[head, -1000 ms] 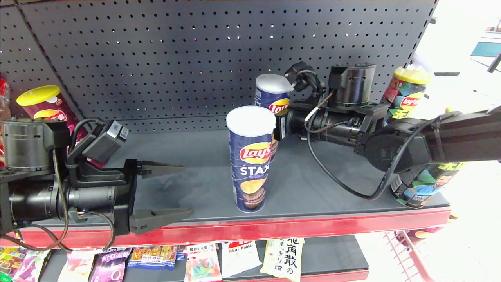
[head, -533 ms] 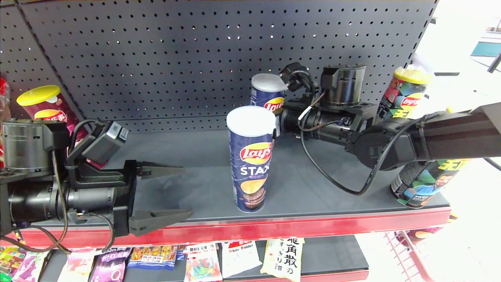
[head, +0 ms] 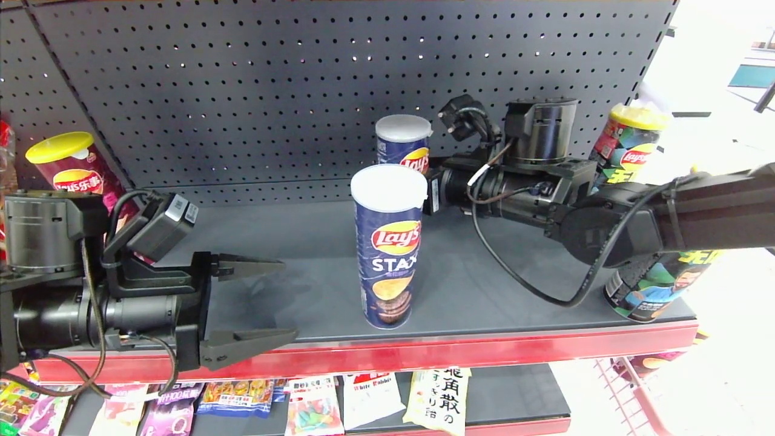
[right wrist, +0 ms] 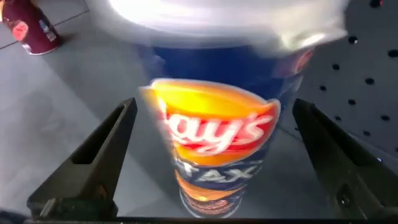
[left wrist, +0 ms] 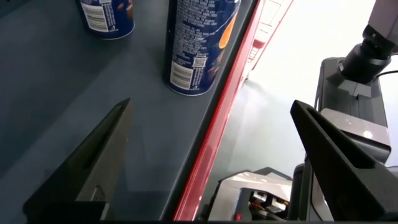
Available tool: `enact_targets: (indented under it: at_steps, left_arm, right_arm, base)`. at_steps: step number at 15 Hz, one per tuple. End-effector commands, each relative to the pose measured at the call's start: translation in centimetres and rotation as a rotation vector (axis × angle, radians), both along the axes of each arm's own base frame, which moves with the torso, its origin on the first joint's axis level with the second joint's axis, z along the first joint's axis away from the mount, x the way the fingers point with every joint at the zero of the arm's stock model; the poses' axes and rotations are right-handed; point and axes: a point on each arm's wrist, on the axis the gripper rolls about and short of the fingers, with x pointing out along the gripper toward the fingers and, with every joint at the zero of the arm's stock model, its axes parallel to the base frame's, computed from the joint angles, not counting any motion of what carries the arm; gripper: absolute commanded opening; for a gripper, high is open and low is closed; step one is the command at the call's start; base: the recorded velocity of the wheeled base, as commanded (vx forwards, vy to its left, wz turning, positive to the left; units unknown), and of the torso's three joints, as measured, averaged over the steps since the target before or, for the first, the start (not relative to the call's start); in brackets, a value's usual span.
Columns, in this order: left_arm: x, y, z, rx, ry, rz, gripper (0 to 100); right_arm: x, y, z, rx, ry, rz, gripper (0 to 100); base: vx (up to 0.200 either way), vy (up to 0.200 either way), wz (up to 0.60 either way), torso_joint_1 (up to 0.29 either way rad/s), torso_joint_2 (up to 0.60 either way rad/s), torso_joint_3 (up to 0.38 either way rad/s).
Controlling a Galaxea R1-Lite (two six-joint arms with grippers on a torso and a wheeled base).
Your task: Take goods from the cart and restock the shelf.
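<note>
Two blue chip cans with white lids stand upright on the grey shelf (head: 484, 272). The front can (head: 387, 242) (left wrist: 199, 43) is near the red front edge. The rear can (head: 402, 142) (left wrist: 106, 15) stands by the pegboard. My right gripper (right wrist: 211, 162) is open, its fingers (right wrist: 93, 162) spread wide on either side of the rear can (right wrist: 217, 137) without gripping it. In the head view its fingertips are hidden behind the front can. My left gripper (head: 272, 300) (left wrist: 211, 124) is open and empty at the shelf's front left, straddling the red edge, left of the front can.
A maroon can with a yellow lid (head: 72, 166) (right wrist: 28, 25) stands at the shelf's far left. Two colourful cans (head: 626, 148) (head: 657, 284) stand at the right end, behind and under my right arm. Snack bags (head: 315, 402) fill the lower shelf. A pink cart (head: 629, 393) is at the lower right.
The rear blue can has shifted left and now stands straight. My right arm pushed left with it, then drew back a little to the right. The left arm barely moved.
</note>
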Motion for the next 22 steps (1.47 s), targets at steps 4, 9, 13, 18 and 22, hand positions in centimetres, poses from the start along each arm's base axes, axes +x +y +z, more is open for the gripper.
enact_targets:
  at_steps: [4, 9, 13, 18, 22]
  left_arm:
    - [-0.1, 0.1, -1.1, 0.021, -0.01, 0.048, 100]
    - [0.3, 0.3, -1.1, 0.095, -0.029, 0.206, 100]
    - [0.7, 0.0, -1.5, 0.092, -0.015, 0.182, 100]
    - [1.4, -1.6, -2.7, 0.134, -0.018, 0.124, 100]
    - [2.6, -3.2, -2.1, 0.164, -0.047, 0.17, 100]
  right_arm:
    - [-2.3, -3.0, 0.8, -0.013, 0.012, -0.074, 100]
    - [-6.4, -5.8, 0.3, -0.039, 0.059, -0.112, 100]
    - [-12.2, -7.8, -0.2, -0.045, 0.083, -0.059, 100]
    - [-20.7, -11.6, -2.3, -0.054, 0.087, 0.029, 100]
    - [-22.3, -15.7, -2.1, -0.007, 0.023, -0.236, 100]
  base:
    - [0.0, 0.0, 0.0, 0.0, 0.0, 0.0]
    - [0.0, 0.0, 0.0, 0.0, 0.0, 0.0]
    - [0.0, 0.0, 0.0, 0.0, 0.0, 0.0]
    - [0.0, 0.0, 0.0, 0.0, 0.0, 0.0]
    - [0.0, 0.0, 0.0, 0.0, 0.0, 0.0]
